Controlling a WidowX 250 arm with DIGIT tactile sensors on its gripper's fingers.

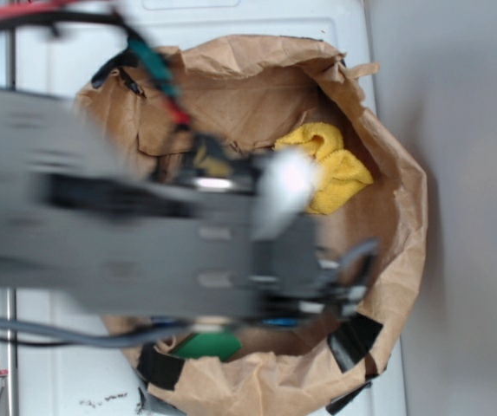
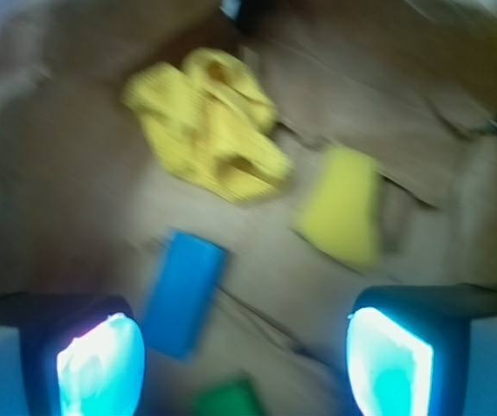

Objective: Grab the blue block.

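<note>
The blue block [image 2: 183,293], flat and elongated, lies on the brown paper floor of the bag in the blurred wrist view. It sits just right of and above my left fingertip [image 2: 101,368]. My gripper [image 2: 244,368] hangs above the bag floor, jaws wide apart, with nothing between them. The right fingertip [image 2: 389,366] is far from the block. In the exterior view the arm [image 1: 144,234] hides most of the bag's inside. Only a thin blue sliver [image 1: 280,321] shows under it, and whether that is the block I cannot tell.
A crumpled yellow cloth [image 2: 209,121] [image 1: 330,165] lies at the far side. A yellow sponge [image 2: 342,205] rests right of centre. A green flat block [image 2: 231,399] [image 1: 206,347] lies near the bottom edge. The brown paper bag's walls [image 1: 395,225] ring everything.
</note>
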